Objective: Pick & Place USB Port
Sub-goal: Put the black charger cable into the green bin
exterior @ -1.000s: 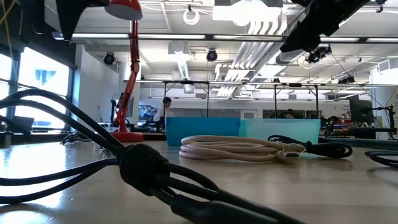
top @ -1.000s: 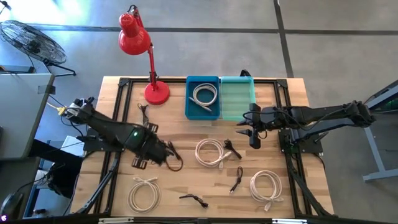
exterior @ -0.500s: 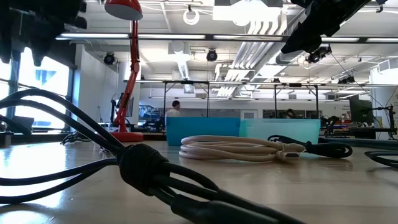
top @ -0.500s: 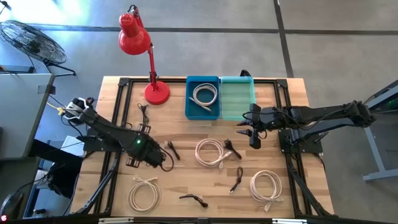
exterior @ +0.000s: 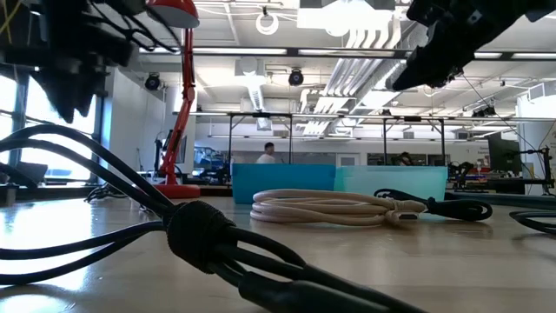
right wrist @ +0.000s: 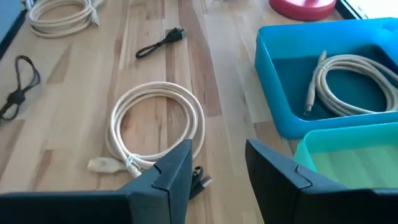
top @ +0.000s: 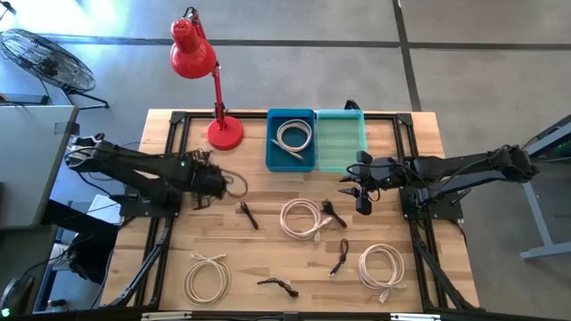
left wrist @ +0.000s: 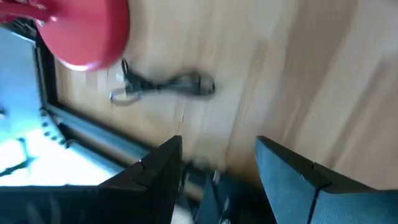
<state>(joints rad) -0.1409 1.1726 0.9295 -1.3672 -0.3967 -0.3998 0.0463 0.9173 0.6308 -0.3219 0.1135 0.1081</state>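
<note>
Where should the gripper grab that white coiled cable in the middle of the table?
Grip the white coiled cable across its bundled strands from straight above. It lies flat on the table, and the open centre leaves room for one finger inside the loop. The right gripper looks nearest.

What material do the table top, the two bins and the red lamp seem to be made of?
The table top looks like pale wood planks with a slight sheen: grain lines and board seams show. The blue bin and the green bin look like moulded plastic, the green one somewhat translucent. The red lamp seems painted metal, glossy, though that is uncertain.
</note>
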